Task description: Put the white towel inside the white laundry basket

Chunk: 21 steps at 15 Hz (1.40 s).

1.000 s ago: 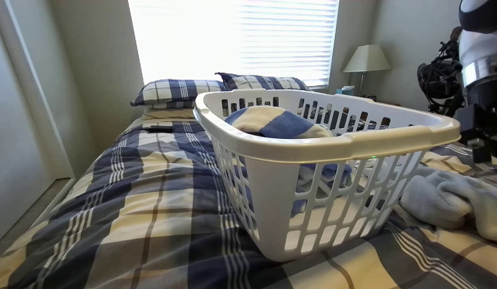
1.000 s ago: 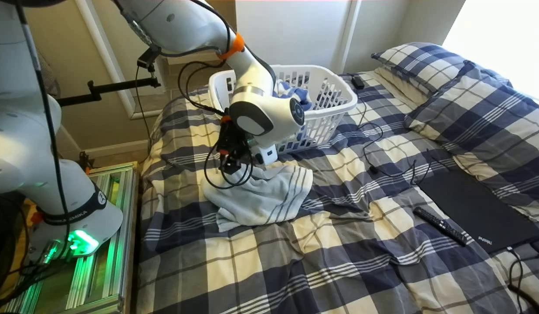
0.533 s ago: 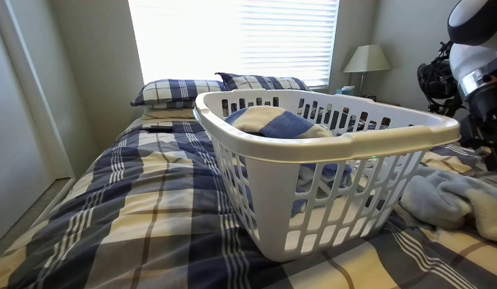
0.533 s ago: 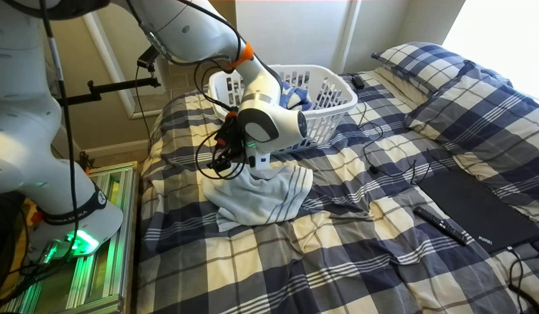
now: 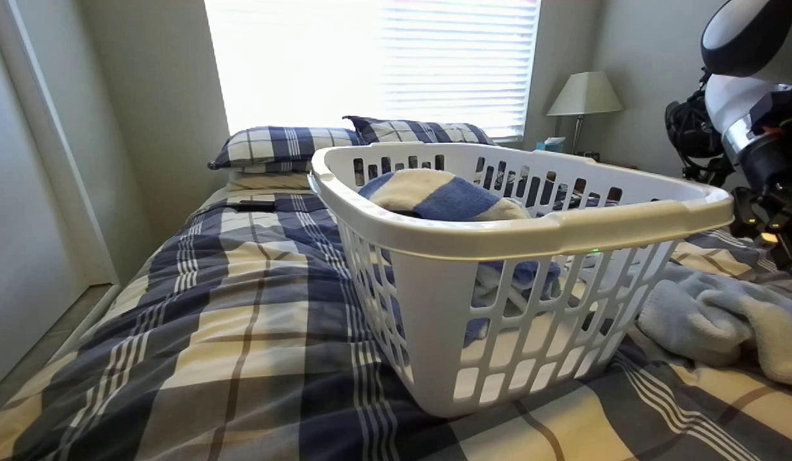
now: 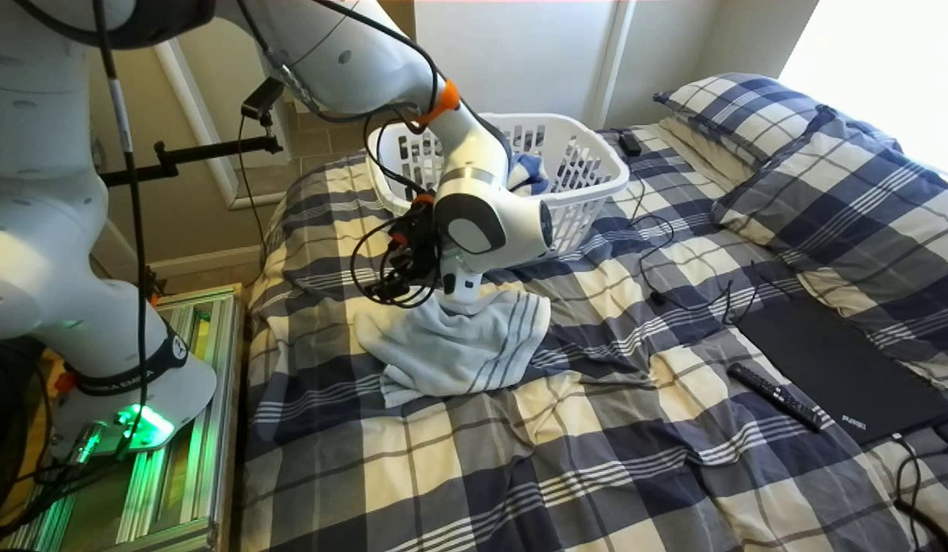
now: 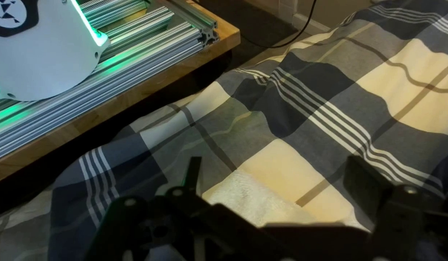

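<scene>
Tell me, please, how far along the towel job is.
Done: none of the transfer; the white towel lies on the bed, outside the white laundry basket. In hand: apparently lining up a grasp, with the gripper open near the towel. Remaining: gripping, lifting and releasing it into the basket, where a striped cloth lies.

Lying rumpled just outside the white basket point(image 5: 498, 241), between its six and seven o'clock in an exterior view: a white towel point(image 6: 458, 353), loosely bunched, with grey stripes near its three o'clock edge. Standing upright toward twelve o'clock from there, with slotted walls and thick rim: the basket.
</scene>
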Each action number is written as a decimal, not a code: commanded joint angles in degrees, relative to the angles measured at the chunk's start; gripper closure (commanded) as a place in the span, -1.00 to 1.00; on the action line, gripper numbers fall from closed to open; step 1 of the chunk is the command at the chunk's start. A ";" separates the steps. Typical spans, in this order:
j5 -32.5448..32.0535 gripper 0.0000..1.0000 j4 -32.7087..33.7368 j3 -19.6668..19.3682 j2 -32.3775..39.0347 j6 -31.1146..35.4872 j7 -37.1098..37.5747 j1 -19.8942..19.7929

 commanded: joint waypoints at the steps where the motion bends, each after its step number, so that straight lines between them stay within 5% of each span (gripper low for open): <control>1: -0.06 -1.00 0.28 -0.14 0.26 -0.15 -0.01 0.11; 9: -0.21 -1.00 0.51 -0.14 0.36 -0.23 0.06 0.12; 21: 0.36 -1.00 0.51 3.55 7.33 29.13 -7.75 1.90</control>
